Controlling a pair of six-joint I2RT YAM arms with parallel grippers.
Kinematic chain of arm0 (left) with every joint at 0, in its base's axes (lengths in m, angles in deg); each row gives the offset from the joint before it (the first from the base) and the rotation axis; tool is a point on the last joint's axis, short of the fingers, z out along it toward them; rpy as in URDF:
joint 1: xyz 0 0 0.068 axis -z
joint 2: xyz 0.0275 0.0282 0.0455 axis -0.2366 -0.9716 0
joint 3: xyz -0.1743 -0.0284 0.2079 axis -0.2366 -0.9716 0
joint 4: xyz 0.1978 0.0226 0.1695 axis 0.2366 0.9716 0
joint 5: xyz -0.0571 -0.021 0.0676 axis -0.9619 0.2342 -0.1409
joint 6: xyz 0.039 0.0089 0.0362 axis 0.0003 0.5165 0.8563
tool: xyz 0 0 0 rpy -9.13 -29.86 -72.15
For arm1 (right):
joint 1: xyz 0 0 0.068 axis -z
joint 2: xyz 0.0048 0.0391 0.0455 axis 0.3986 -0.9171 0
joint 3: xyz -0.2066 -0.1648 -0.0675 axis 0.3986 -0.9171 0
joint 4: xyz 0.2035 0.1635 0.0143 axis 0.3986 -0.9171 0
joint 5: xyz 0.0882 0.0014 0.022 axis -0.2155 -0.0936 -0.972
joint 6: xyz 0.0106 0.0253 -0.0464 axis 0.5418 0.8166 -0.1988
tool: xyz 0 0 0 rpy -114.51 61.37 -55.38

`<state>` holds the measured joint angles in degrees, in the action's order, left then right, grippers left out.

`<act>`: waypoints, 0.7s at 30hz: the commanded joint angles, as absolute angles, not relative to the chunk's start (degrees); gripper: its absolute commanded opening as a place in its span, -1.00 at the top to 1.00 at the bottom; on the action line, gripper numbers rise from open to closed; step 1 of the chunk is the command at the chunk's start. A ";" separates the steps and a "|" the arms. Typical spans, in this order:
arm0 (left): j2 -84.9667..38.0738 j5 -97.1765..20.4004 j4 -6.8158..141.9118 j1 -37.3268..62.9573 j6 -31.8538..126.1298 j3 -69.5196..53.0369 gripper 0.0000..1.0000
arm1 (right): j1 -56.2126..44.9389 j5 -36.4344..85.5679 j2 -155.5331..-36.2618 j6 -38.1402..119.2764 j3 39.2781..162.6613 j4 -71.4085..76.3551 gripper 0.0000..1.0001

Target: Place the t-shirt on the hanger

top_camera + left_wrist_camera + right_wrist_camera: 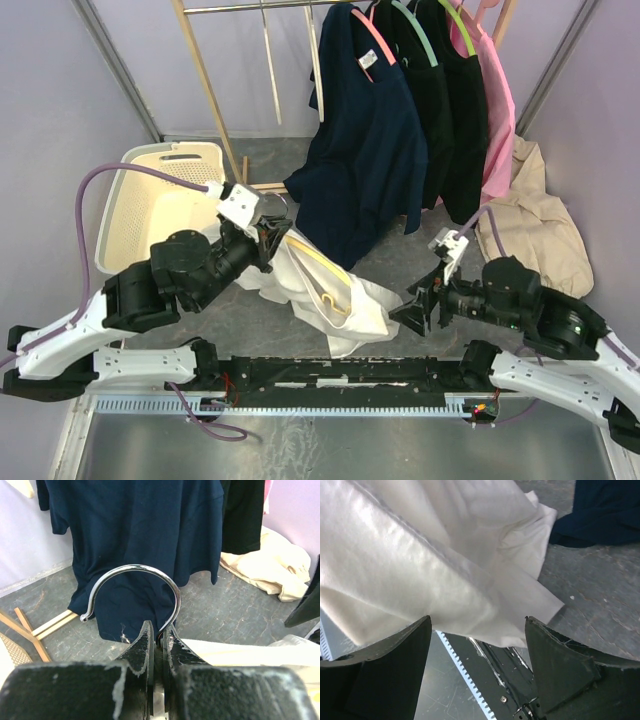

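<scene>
Your left fingers [144, 647] pinch the hanger's [135, 566] curved chrome hook at centre frame, while your right fingers [395, 655] gape, seemingly clear of the t-shirt's [420, 555] creased cotton.

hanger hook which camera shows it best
Left wrist: the silver hook sits large and centred, its stem pinched in the shut left claw. Top external shows it only tiny, atop the yellow hanger inside the t-shirt. Right wrist shows only t-shirt cloth.

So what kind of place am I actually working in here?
Probably a staged laundry or wardrobe test cell rather than a real home: plain lilac partition walls close it in, a clothes rail carries dark shirts, and a cream laundry basket sits beside the arms.
</scene>
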<state>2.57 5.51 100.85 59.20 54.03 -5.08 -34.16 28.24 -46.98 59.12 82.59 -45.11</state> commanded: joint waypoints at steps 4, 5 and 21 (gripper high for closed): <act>1.90 3.10 97.55 59.44 50.38 -0.55 0.95 | -34.36 14.47 -49.51 56.76 78.02 -31.07 -0.64; 1.93 3.10 97.64 59.43 50.37 -0.52 0.95 | -34.38 13.09 -49.08 57.16 77.10 -29.33 -0.61; 1.60 3.36 100.01 59.41 50.81 -0.59 0.95 | -34.38 17.88 -43.13 56.66 83.27 -38.23 0.98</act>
<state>1.33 3.78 102.30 59.20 54.03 -3.79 -34.16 15.96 -45.23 57.79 78.55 -36.59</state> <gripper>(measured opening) 0.074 0.025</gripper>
